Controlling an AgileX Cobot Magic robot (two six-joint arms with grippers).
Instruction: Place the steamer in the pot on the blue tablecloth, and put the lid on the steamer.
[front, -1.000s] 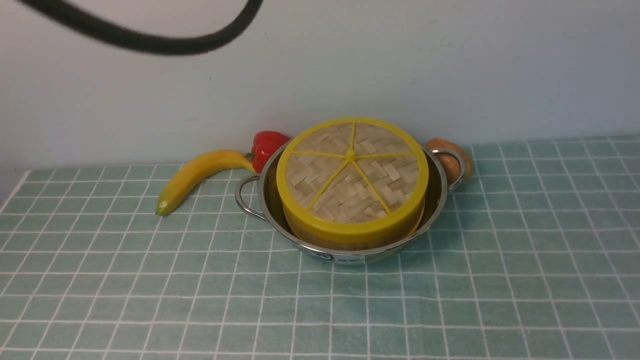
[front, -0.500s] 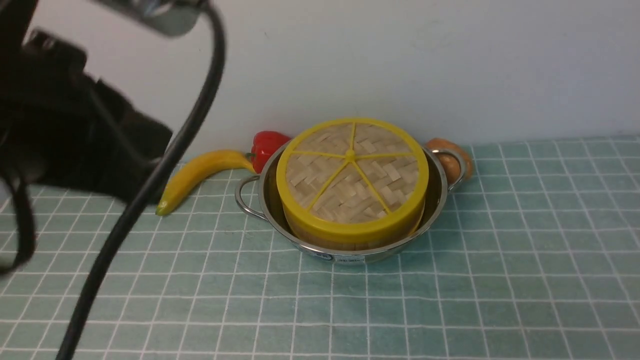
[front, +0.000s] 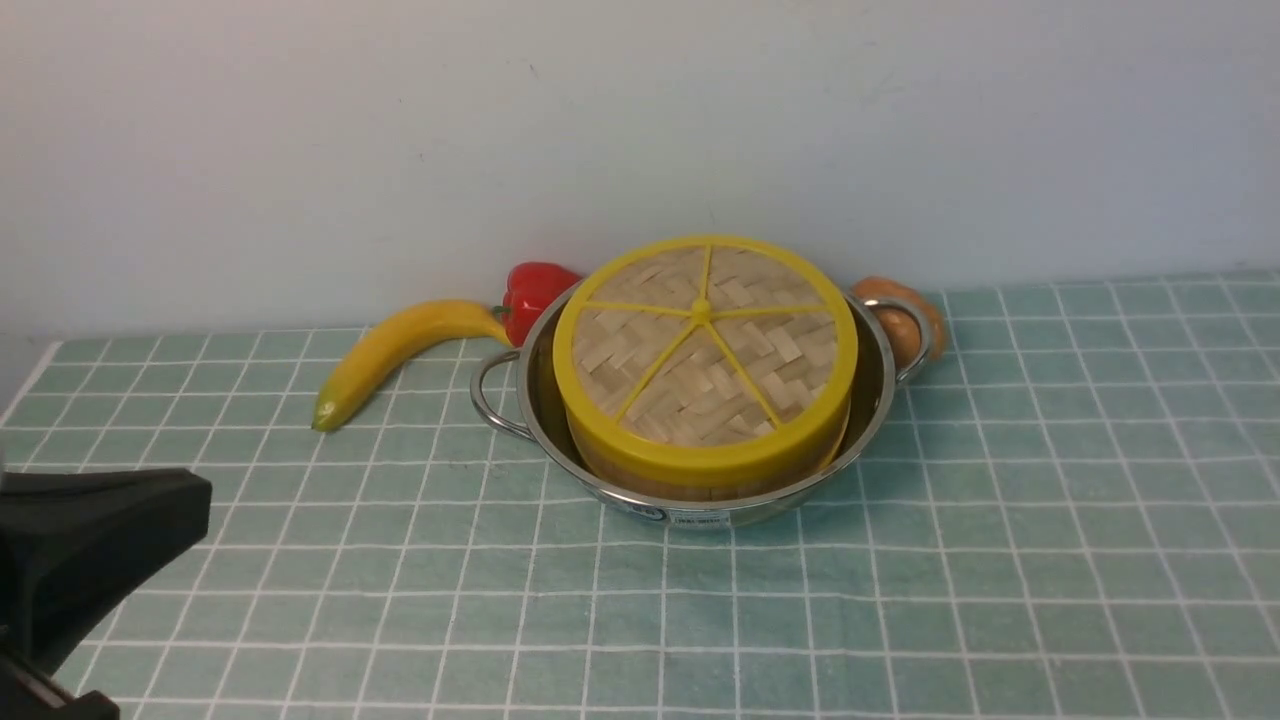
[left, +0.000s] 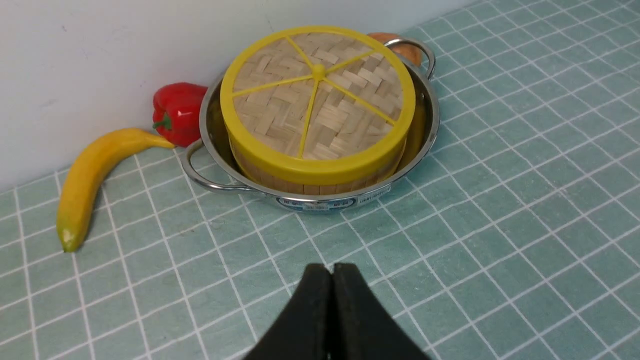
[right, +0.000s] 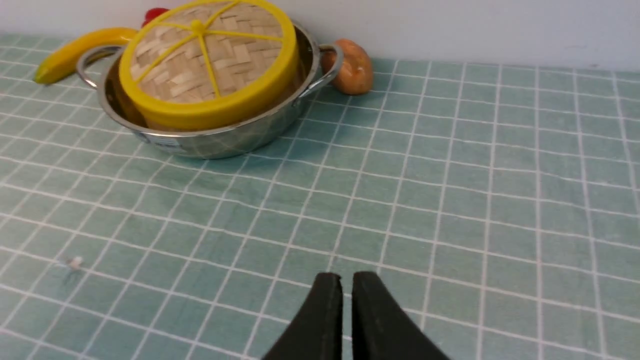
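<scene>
Woven bamboo lid (front: 705, 350) atop steamer (front: 640, 478) in steel pot (front: 700, 515); both grippers' fingers seemingly closed, empty.

A plain pale grey-white wall (front: 400, 150) rises straight behind the desk (front: 20, 345), matte and evenly lit, bare but for faint scuffs.
</scene>
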